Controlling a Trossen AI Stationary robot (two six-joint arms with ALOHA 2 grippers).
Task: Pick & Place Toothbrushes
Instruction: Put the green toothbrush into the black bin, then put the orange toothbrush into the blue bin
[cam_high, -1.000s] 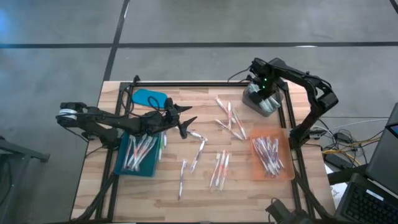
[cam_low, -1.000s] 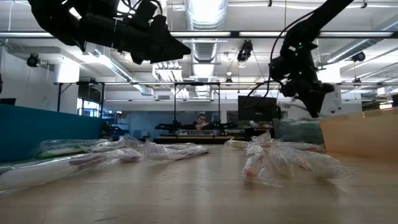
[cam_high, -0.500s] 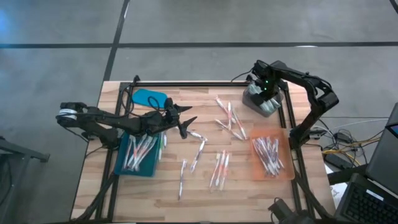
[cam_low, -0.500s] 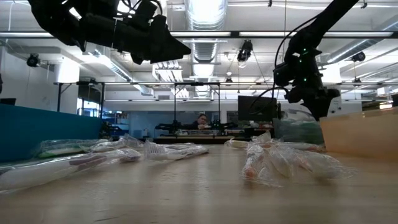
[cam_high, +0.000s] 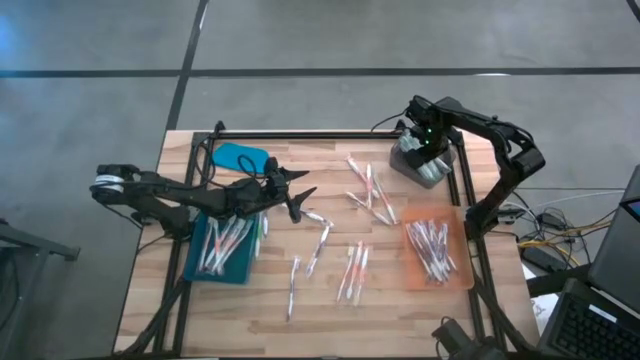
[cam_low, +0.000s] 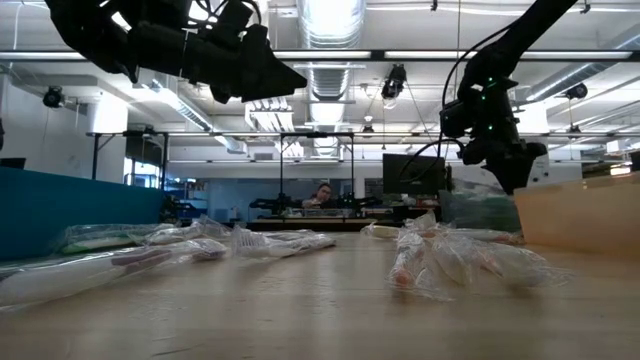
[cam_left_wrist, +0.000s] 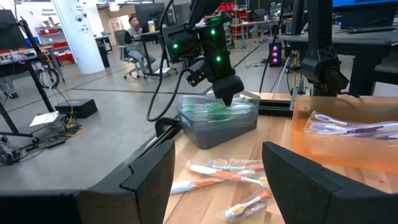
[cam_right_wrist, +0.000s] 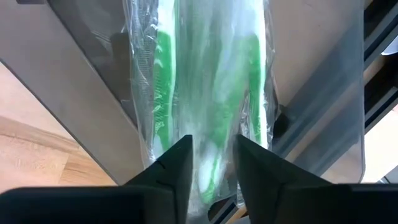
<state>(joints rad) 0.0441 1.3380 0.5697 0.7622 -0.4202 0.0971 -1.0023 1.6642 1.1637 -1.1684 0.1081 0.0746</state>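
Toothbrushes with green parts, sealed in clear wrappers (cam_right_wrist: 205, 93), lie in the grey bin (cam_left_wrist: 217, 118) at the table's far right corner. The right claw (cam_high: 425, 160) hangs directly over that bin, its fingers a narrow gap apart just above the wrapped brushes, gripping nothing that shows. This looks like the release step of a drop into the grey bin. Compared with a second earlier, the right claw has shifted slightly further over the bin and its fingers have parted. Next, that arm probably needs to lift clear and travel to the loose toothbrushes (cam_high: 352, 272) scattered on the wooden table (cam_high: 300, 330), well apart from the grey bin. Picking one calls for a low, careful pinch on a thin, slippery wrapper. More toothbrushes lie in an orange tray (cam_high: 437, 255) near the grey bin, and in a teal tray (cam_high: 222, 250) far across the table from it. The left claw (cam_high: 300, 197) waits with fingers spread wide, empty, beside the teal tray.
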